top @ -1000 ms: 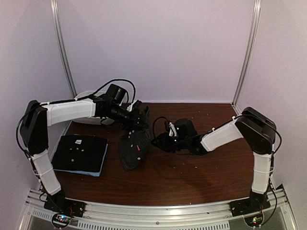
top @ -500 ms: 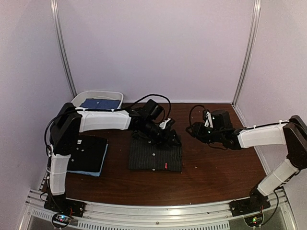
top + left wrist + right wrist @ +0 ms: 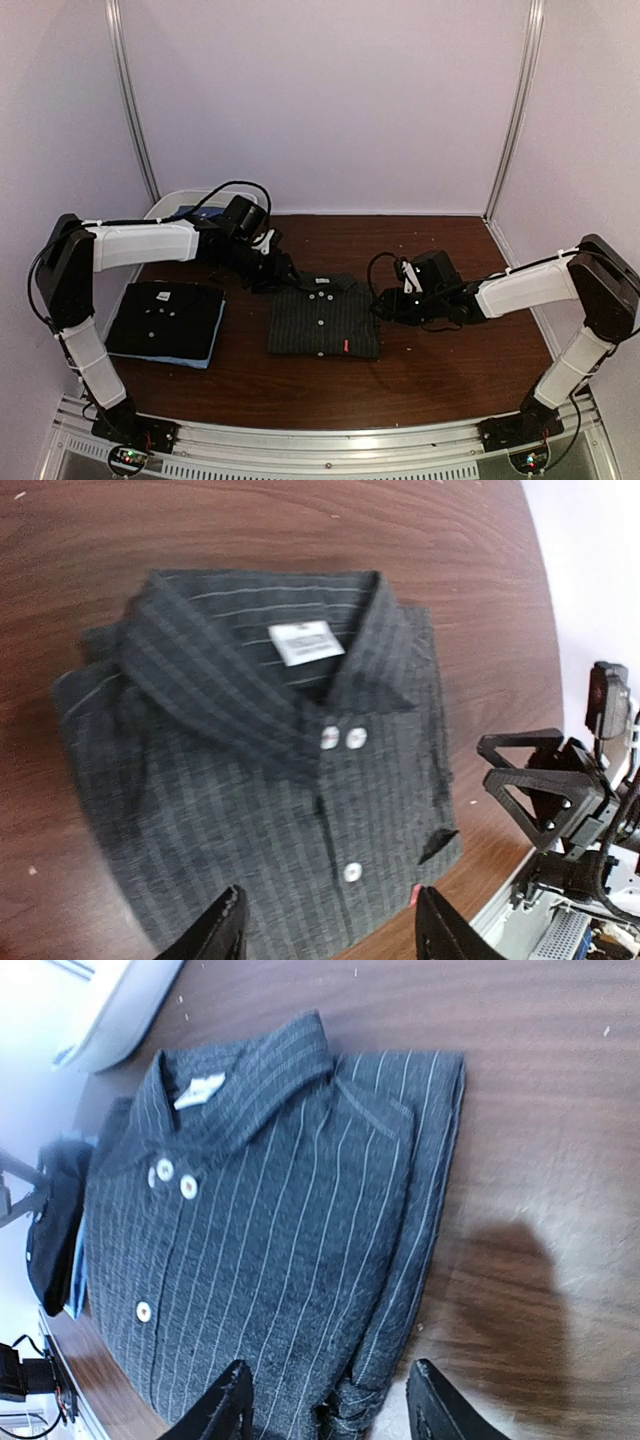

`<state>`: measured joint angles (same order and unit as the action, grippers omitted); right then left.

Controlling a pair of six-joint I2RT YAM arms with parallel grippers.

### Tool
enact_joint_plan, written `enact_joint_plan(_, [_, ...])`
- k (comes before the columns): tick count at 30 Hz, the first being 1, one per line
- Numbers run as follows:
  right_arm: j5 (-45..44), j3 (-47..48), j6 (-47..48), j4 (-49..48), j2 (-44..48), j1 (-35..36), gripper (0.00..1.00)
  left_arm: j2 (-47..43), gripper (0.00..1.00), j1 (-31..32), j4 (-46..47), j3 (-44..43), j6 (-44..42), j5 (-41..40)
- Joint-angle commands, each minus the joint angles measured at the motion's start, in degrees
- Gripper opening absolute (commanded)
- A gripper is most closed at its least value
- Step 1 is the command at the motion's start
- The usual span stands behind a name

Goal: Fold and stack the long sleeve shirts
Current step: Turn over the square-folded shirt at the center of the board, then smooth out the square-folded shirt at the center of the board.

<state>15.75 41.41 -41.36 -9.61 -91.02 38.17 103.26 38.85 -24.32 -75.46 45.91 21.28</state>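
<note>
Left jaws have pulled back off the folded pinstriped shirt (image 3: 322, 322), both pairs open and empty, neck label (image 3: 305, 643) unreadable

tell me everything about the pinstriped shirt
The pinstriped shirt is dark charcoal cloth with fine pale stripes, folded into a rectangle, front up, collar toward the far wall. A white label sits inside the collar, white buttons run down the front, a red tag near one corner. It lies on the table.

Pale walls (image 3: 330, 100), brown wood table (image 3: 440, 370), seemingly metal posts (image 3: 131, 100)
</note>
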Motion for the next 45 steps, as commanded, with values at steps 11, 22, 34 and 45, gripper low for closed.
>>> enact_joint_plan(11, [-0.18, 2.95, 1.69, 1.70, -4.06, 2.98, 0.39, -3.68, 0.51, -2.42, 3.36, 12.70, -3.13, -4.18])
enact_joint_plan(22, [-0.08, 0.82, 2.00, 0.77, -7.22, 3.31, 0.18, -0.47, 0.35, 0.00, 7.31, 15.29, -0.11, -0.89])
enact_joint_plan(34, [-1.95, -7.12, 3.44, 5.41, 3.36, 3.13, 0.02, -6.31, 0.30, 8.71, 5.72, 22.13, 8.37, -6.40])
enact_joint_plan(45, [-4.76, 0.50, 7.16, 8.52, 7.80, -0.91, 0.35, -12.30, 0.39, 0.46, 4.63, 20.40, 3.78, -12.25])
